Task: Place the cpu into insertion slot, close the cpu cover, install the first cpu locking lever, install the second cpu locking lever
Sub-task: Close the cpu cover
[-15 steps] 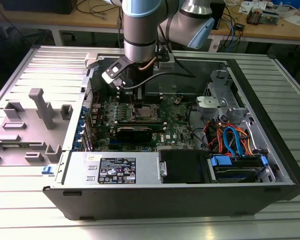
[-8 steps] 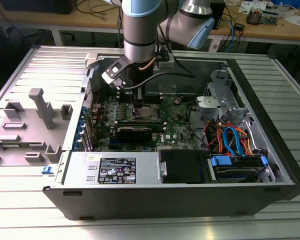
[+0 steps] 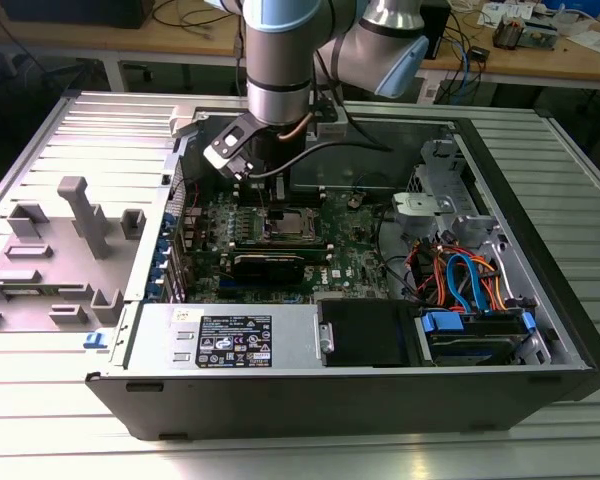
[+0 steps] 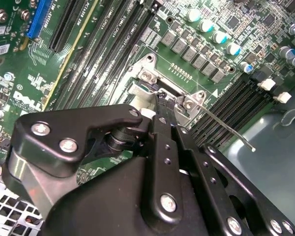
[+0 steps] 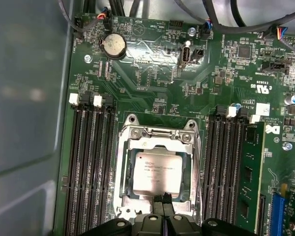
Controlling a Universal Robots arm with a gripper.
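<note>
The cpu, a small square chip with a dull silver top, lies in the insertion slot on the green board. The cpu cover, a thin silver frame, lies down around it with the chip showing through its window. My gripper is shut, its two black fingertips pressed together at the socket's edge, touching or just above the cover's rim. In the second wrist view the gripper sits over the socket, and a thin locking lever sticks out free beside it. In the exterior view the gripper hangs over the slot.
Long black memory slots flank the socket on both sides, with a green memory module in one. The open computer case walls the board in. Cable bundles and a drive cage lie at the exterior view's right, and a black shroud lies nearer.
</note>
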